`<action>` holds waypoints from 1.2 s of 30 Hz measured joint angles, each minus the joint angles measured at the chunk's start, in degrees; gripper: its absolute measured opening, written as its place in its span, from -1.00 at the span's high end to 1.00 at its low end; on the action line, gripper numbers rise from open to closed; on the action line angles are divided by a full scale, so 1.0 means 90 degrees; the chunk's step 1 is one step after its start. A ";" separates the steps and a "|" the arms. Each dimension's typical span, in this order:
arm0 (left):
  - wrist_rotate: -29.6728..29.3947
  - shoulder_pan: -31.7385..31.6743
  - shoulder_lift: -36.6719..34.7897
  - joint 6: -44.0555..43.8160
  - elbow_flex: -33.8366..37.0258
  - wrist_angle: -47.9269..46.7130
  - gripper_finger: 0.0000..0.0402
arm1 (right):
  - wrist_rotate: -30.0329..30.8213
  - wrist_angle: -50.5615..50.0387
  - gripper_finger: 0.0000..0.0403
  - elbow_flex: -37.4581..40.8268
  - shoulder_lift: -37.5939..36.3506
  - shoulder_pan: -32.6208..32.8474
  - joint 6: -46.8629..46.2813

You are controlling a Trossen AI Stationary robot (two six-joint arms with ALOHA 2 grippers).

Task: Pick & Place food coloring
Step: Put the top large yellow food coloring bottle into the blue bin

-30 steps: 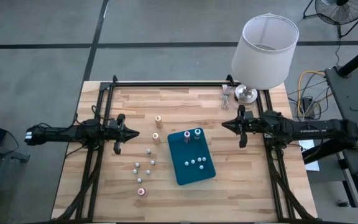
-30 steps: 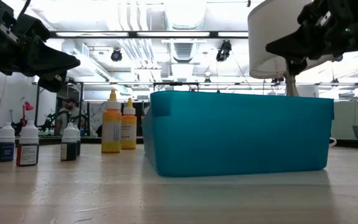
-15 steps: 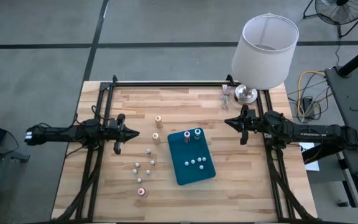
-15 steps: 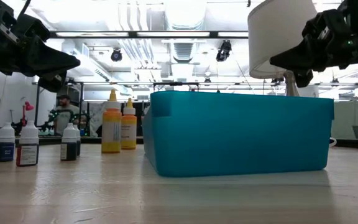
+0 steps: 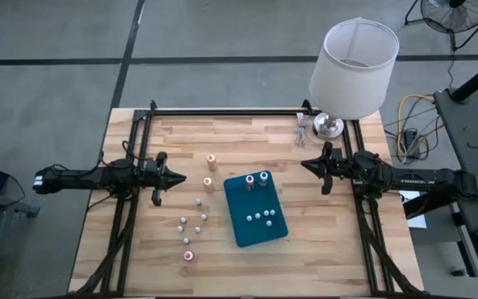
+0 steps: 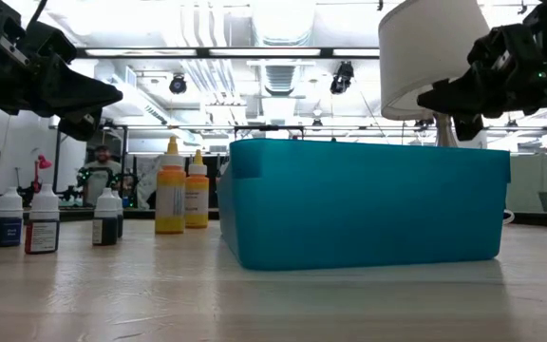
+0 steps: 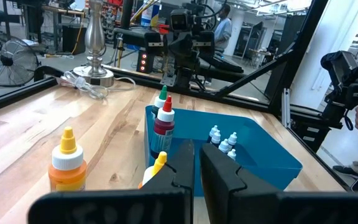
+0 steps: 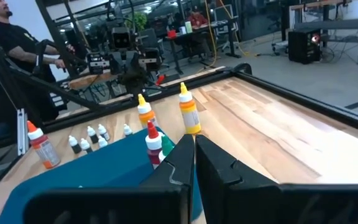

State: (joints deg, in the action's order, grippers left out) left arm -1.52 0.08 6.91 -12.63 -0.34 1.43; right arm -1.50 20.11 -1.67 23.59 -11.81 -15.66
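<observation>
Food coloring (image 5: 193,223) unmoved; right pincer (image 5: 305,165) drew back, closed, empty; left pincer (image 5: 181,178) closed, empty.

Teal tray (image 5: 256,218), orange-top food coloring (image 7: 66,163), white lampshade (image 5: 354,66).

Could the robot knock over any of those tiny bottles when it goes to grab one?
It might. The small bottles stand close together on the table, so the left gripper, fingers shut, could bump a neighbour while reaching for one. The two orange-topped bottles are tall and thin, so they may tip easily. Bottles already in the teal tray could topple when another is dropped in.
</observation>
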 joint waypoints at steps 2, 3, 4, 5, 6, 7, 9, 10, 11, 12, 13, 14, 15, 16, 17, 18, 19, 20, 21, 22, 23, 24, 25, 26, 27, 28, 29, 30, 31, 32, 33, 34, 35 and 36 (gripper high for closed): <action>-0.0002 0.0000 0.0001 -0.0001 0.0000 0.0000 1.00 | 0.0000 0.0002 0.96 0.0013 0.0000 0.0000 0.0114; -0.0001 0.0001 0.0001 0.0000 -0.0002 0.0000 1.00 | 0.0000 0.0001 0.96 0.0029 0.0000 0.0000 0.0153; 0.0000 0.0000 0.0000 -0.0001 0.0000 0.0000 1.00 | 0.0000 -0.0006 0.96 0.0048 0.0000 0.0000 0.0212; 0.0000 0.0000 0.0000 0.0000 -0.0001 0.0000 1.00 | 0.0000 -0.0007 0.96 0.0072 0.0000 0.0002 0.0267; -0.0002 0.0001 0.0000 0.0001 -0.0002 0.0000 1.00 | 0.0000 -0.0013 0.96 0.0099 0.0000 0.0002 0.0286; -0.0002 0.0000 -0.0001 -0.0001 -0.0002 0.0000 1.00 | 0.0003 -0.0014 0.96 0.0121 0.0000 0.0002 0.0296; 0.0000 0.0002 -0.0001 -0.0001 0.0000 0.0002 1.00 | 0.0001 -0.0035 0.96 0.0126 0.0001 0.0001 0.0302; -0.0001 0.0001 0.0000 -0.0001 0.0000 0.0000 1.00 | 0.0000 -0.0026 0.96 0.0126 0.0000 0.0001 0.0300; 0.0000 0.0000 0.0001 -0.0001 -0.0002 0.0000 1.00 | 0.0001 -0.0019 0.96 0.0126 0.0000 0.0002 0.0296; 0.0000 0.0000 -0.0001 0.0001 -0.0002 0.0000 1.00 | 0.0002 -0.0019 0.96 0.0126 0.0000 0.0000 0.0302; -0.0002 0.0001 0.0000 0.0001 0.0000 0.0000 1.00 | 0.0003 -0.0019 0.96 0.0126 0.0000 0.0000 0.0306; -0.0001 0.0001 0.0001 0.0000 0.0000 0.0000 1.00 | 0.0003 -0.0019 0.96 0.0126 0.0000 0.0000 0.0306; -0.0001 0.0002 0.0001 -0.0001 -0.0001 0.0000 1.00 | 0.0003 -0.0019 0.96 0.0126 0.0000 0.0000 0.0304; 0.0000 0.0000 0.0000 0.0001 0.0000 0.0000 1.00 | 0.0003 -0.0015 0.96 0.0126 0.0000 0.0000 0.0303; 0.0000 0.0000 0.0001 -0.0001 -0.0001 0.0000 1.00 | 0.0003 -0.0005 0.96 0.0126 0.0000 0.0000 0.0306; 0.0000 0.0002 -0.0001 0.0001 -0.0002 0.0000 1.00 | 0.0003 0.0038 0.96 0.0126 0.0000 0.0000 0.0306; 0.0000 0.0000 -0.0001 0.0001 -0.0002 0.0000 1.00 | 0.0003 0.0111 0.96 0.0126 0.0000 0.0000 0.0304; 0.0000 0.0002 -0.0001 0.0001 0.0000 0.0000 1.00 | 0.0005 0.0223 0.96 0.0126 0.0000 0.0000 0.0301; -0.0002 0.0002 0.0001 -0.0001 0.0000 0.0000 1.00 | 0.0005 0.0346 0.96 0.0126 0.0000 0.0000 0.0304; -0.0001 0.0001 -0.0001 0.0000 -0.0001 0.0000 1.00 | 0.0003 0.0486 0.96 0.0126 0.0000 0.0002 0.0306; -0.0001 0.0000 0.0000 0.0000 -0.0001 0.0000 1.00 | 0.0005 0.0618 0.96 0.0126 0.0000 0.0002 0.0304; -0.0001 0.0000 0.0000 -0.0001 -0.0001 0.0000 1.00 | 0.0005 0.0749 0.96 0.0126 0.0000 0.0000 0.0304; 0.0000 0.0001 0.0001 -0.0001 -0.0001 0.0000 1.00 | 0.0005 0.0856 0.96 0.0126 0.0000 0.0000 0.0297; -0.0002 0.0001 -0.0001 0.0000 0.0000 0.0000 1.00 | 0.0005 0.0935 0.96 0.0126 0.0000 0.0002 0.0303; 0.0000 0.0000 -0.0001 -0.0001 -0.0002 0.0000 1.00 | 0.0005 0.0987 0.96 0.0126 0.0000 0.0002 0.0306; 0.0000 0.0001 0.0000 0.0000 0.0000 0.0000 1.00 | 0.0005 0.1005 0.96 0.0126 0.0000 0.0002 0.0304; -0.0002 0.0000 0.0001 0.0001 0.0000 0.0000 1.00 | 0.0005 0.0995 0.96 0.0126 0.0000 0.0002 0.0304; 0.0000 0.0000 0.0001 -0.0001 0.0000 0.0000 1.00 | 0.0006 0.0980 0.96 0.0126 -0.0007 0.0002 0.0305; 0.0000 0.0000 0.0001 -0.0001 0.0000 0.0000 1.00 | 0.0008 0.0935 0.96 0.0126 -0.0030 0.0007 0.0306; 0.0000 0.0000 0.0001 -0.0001 0.0000 0.0000 1.00 | 0.0010 0.0829 0.96 0.0126 -0.0073 0.0019 0.0306; -0.0001 0.0000 0.0001 -0.0001 0.0000 0.0000 1.00 | 0.0007 0.0686 0.96 0.0126 -0.0134 0.0028 0.0306; -0.0002 0.0001 0.0000 0.0000 -0.0002 0.0000 1.00 | 0.0015 0.0522 0.96 0.0126 -0.0205 0.0043 0.0306; -0.0001 0.0002 0.0000 -0.0001 0.0000 0.0000 1.00 | 0.0017 0.0347 0.96 0.0126 -0.0294 0.0077 0.0306; -0.0001 0.0002 -0.0001 0.0000 0.0000 0.0000 1.00 | 0.0017 0.0171 0.96 0.0126 -0.0403 0.0114 0.0306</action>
State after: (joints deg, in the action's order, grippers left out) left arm -1.53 0.09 6.90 -12.63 -0.34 1.43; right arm -1.34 21.66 -0.54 19.97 -10.79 -12.91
